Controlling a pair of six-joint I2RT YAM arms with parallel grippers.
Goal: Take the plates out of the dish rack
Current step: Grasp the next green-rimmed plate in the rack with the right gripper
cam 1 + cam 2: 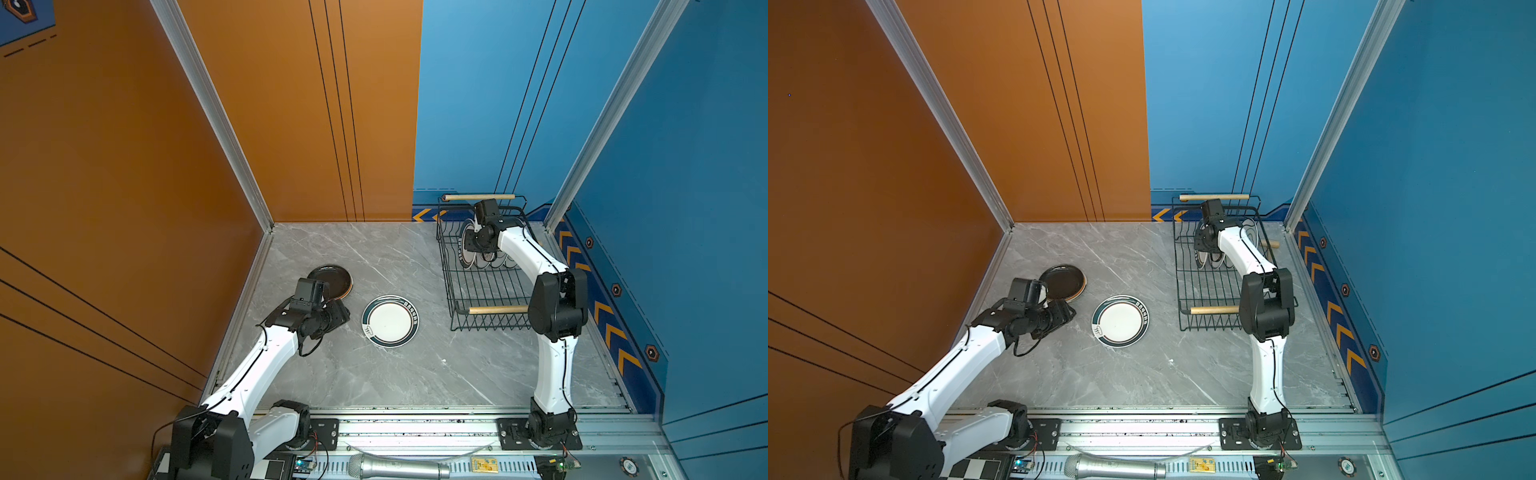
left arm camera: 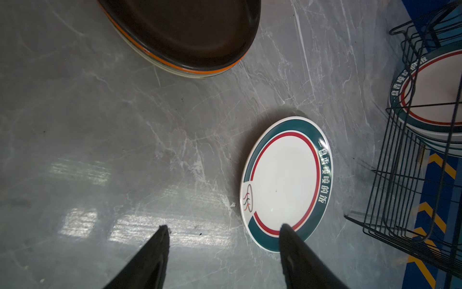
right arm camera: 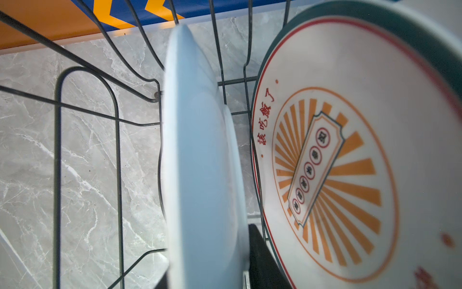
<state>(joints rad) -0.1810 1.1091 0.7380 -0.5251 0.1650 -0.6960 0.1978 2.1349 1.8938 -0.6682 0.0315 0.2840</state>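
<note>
Dish rack [image 1: 486, 321] stands on the table [image 1: 374, 382]; it serves as the landmark. Its front half is bare wire; the plates left in it stand on edge in the back half, under the right arm; count unclear, at least 2 in the right wrist view.

Right gripper [image 3: 210, 252] reaches down inside the rack, astride the rim of 1 upright plate [image 3: 200, 162]; a dark finger lies beside each face, still closing, so I judge it not yet pinched. In the neighbouring slot stands a printed plate [image 3: 337, 162] with orange rays at its centre; it is just beside the upright plate, not touching.

Handling, my judgement: glazed ceramic; stiff, slick, heavy for a rim pinch; chips or breaks if knocked on wire or dropped. Take it at the top of the rim, 1 finger on each face; lift straight up out of the slot before turning, else the rim may snag wire or tap the printed plate.

Right arm: upper link rises beside the rack's front handle [image 1: 496, 309]; forearm leans over the rack; wrist bent down into it.

Out of the rack, to its left: 1 green-rimmed plate [image 1: 390, 321] flat, near the rack; further left, a stack of small plates [image 1: 330, 282], black on top, orange edge beneath.

Left gripper [image 2: 222, 227] hangs low between the stack and the green-rimmed plate; jaws wide apart, empty. Left arm stretched low, gripper pointing mostly down at the table.
</note>
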